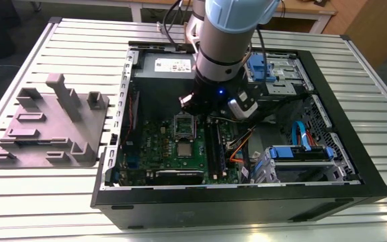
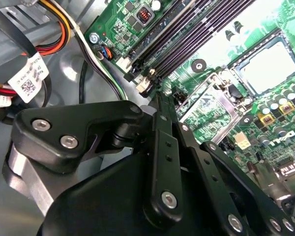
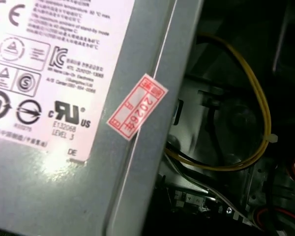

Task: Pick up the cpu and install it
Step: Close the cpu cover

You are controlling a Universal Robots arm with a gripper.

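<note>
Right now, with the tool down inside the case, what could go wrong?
1. The tool hangs close to the memory slots; a sideways move could clip them.
2. Loose cables run beside the tool and might snag.
3. The cpu lies in the socket; crossing low could scrape it.

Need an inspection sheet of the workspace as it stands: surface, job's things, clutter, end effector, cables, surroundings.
Surface: slatted metal table with an open computer case lying on it.
Job's things: cpu lies flat on the green motherboard, in the socket.
Clutter: grey moulded fixture beside the case, on the exterior view's left.
End effector: end effector hangs inside the case over the motherboard, near the socket.
Cables: orange-yellow bundle; yellow wire beside the power supply; blue cable.
Surroundings: wooden furniture beyond the table.
</note>
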